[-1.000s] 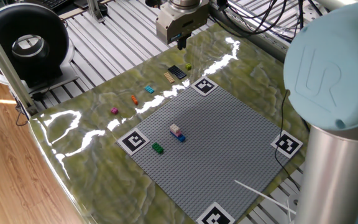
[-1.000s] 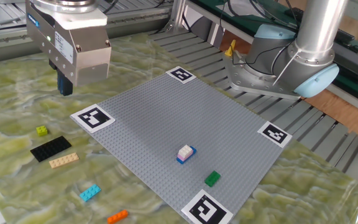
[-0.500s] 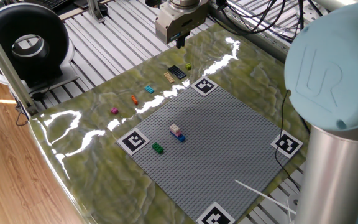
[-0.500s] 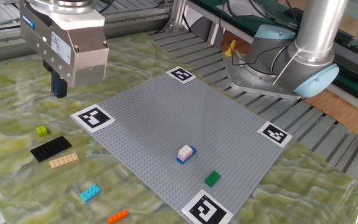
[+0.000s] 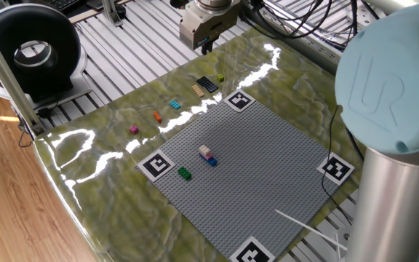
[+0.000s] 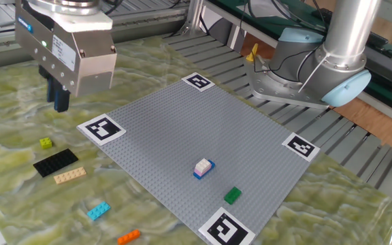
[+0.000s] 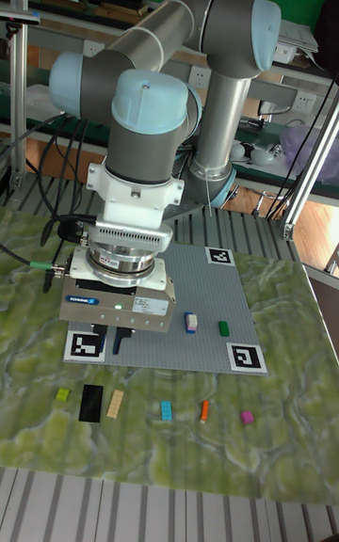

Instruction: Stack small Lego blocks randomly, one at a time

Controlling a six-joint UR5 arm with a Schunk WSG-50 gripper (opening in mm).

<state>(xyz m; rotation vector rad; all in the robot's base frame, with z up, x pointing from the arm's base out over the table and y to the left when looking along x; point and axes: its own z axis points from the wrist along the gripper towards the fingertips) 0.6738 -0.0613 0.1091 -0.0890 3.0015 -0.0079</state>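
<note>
One white-pink block sits on a blue block on the grey baseplate; a green block stands alone nearby. The remaining blocks wait on the counter. The gripper hovers empty, fingers slightly apart.

Glossy green marbled table cover, matt grey studded baseplate, ribbed metal tabletop
</note>
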